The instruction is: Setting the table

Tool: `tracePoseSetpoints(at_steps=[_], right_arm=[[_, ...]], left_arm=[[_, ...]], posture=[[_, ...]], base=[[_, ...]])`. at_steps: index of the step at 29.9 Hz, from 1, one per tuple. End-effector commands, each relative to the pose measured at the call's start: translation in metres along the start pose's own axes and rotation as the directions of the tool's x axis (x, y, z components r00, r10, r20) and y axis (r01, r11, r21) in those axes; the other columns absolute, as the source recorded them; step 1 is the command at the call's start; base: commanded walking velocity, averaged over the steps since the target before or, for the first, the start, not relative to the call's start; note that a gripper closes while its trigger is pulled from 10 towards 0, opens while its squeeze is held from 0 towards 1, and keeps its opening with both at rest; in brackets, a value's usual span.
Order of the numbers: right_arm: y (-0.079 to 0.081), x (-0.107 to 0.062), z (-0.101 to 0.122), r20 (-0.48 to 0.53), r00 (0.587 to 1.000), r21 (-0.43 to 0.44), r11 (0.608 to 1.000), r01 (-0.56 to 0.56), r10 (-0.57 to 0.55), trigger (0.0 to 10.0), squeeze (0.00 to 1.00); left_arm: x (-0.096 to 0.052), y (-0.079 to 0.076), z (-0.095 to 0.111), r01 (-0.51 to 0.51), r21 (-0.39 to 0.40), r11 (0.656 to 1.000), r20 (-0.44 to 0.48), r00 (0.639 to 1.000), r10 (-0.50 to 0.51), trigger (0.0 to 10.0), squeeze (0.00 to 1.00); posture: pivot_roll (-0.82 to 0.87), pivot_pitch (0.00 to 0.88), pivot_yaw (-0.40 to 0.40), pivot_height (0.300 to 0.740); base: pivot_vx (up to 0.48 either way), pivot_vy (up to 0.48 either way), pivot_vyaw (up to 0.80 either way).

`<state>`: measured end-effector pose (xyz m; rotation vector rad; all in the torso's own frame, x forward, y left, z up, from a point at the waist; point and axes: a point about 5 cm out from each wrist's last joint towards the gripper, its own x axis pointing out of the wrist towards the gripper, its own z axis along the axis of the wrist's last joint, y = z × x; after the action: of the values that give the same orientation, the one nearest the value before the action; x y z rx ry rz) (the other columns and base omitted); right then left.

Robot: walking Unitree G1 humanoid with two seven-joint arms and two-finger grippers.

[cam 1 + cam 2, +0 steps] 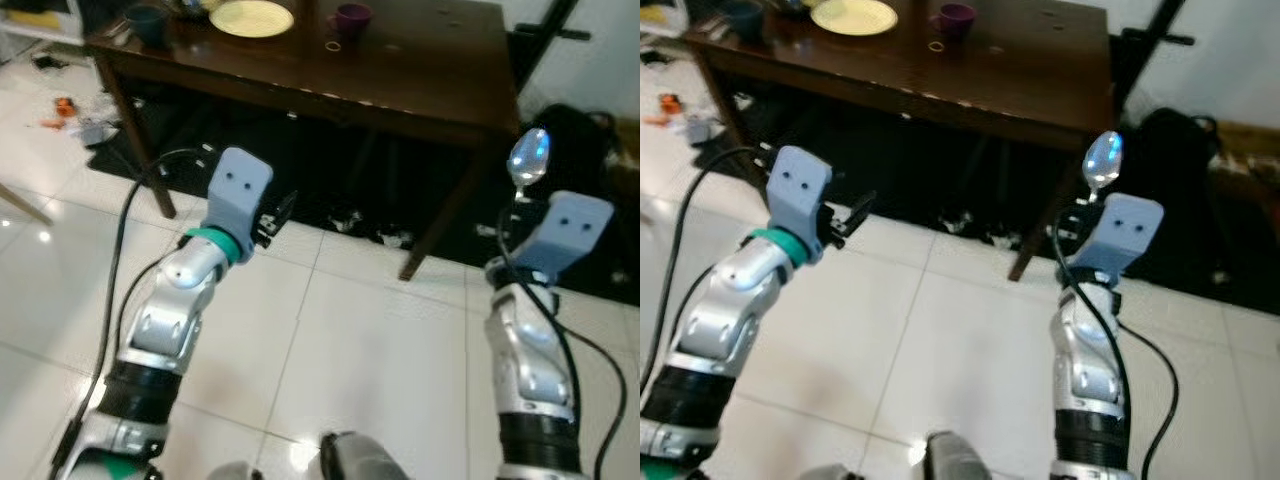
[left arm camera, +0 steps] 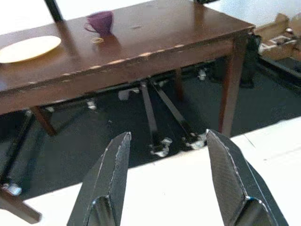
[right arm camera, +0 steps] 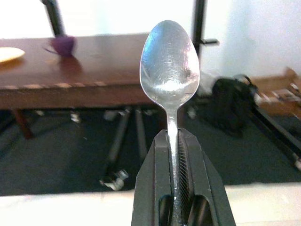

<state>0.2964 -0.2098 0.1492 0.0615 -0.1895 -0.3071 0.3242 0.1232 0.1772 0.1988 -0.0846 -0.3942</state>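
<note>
the right tool [image 3: 176, 141] is clamping a silver spoon [image 3: 170, 66] by its handle, holding it upright with the bowl above the black fingers [image 3: 153, 188]. behind it the dark wooden table [image 3: 94, 80] is carrying a purple cup [image 3: 62, 44] and the edge of a yellow plate [image 3: 9, 53]. a black bag [image 3: 233, 101] is sitting on the floor by the white wall.

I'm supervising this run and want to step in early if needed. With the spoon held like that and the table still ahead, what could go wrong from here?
The right gripper pinches only the thin handle of the spoon, bowl up and well above the fingers, so it may pivot or slip while walking. The spoon sticks out ahead of the arm and could knock the edge of the table on approach. The purple cup and plate stand near the likely placing spot, so a low reach might bump them.
</note>
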Motion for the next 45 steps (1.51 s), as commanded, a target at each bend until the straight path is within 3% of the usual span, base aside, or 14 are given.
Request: tracePoseSetpoints(at_steps=[1,12,19,27,31,45], right_arm=[[-0.004,0.001,0.001,0.004,1.000,-0.010,1.000,0.011,-0.011,10.0,0.00],[0.011,-0.001,0.003,0.020,0.996,-0.031,0.995,-0.089,0.090,10.0,0.00],[0.034,-0.004,0.000,-0.001,0.973,-0.039,0.972,-0.232,0.232,10.0,0.00],[0.048,-0.006,-0.001,-0.003,0.957,-0.023,0.957,-0.290,0.290,10.0,0.00],[0.058,-0.004,0.004,0.027,0.946,-0.012,0.947,-0.322,0.322,10.0,0.00],[0.062,0.001,0.015,0.087,0.933,0.008,0.936,-0.352,0.350,10.0,0.00]], left_arm=[[-0.002,-0.001,-0.006,-0.007,-0.007,1.000,-0.021,1.000,0.006,10.0,0.00],[-0.022,0.028,-0.031,-0.158,0.047,0.986,-0.096,0.982,0.162,10.0,0.00],[-0.030,0.046,-0.036,-0.271,0.100,0.957,-0.088,0.956,0.280,10.0,0.00],[-0.036,0.049,-0.038,-0.345,0.140,0.928,-0.047,0.934,0.354,10.0,0.00],[-0.034,0.052,-0.034,-0.427,0.172,0.888,0.003,0.901,0.433,10.0,0.00],[-0.029,0.058,-0.025,-0.472,0.174,0.865,0.054,0.881,0.470,10.0,0.00]], posture=[[0.02,0.016,0.038,0.740],[0.03,0.017,0.030,0.740],[0.04,0.014,0.016,0.740],[0.04,0.009,0.005,0.740],[0.04,0.000,-0.002,0.740],[0.05,0.000,0.001,0.740]], base=[[0.000,0.000,-0.80],[0.000,0.000,-0.80],[0.000,0.000,-0.80],[0.127,0.000,-0.65],[0.469,0.000,0.00],[0.469,0.000,0.00]])
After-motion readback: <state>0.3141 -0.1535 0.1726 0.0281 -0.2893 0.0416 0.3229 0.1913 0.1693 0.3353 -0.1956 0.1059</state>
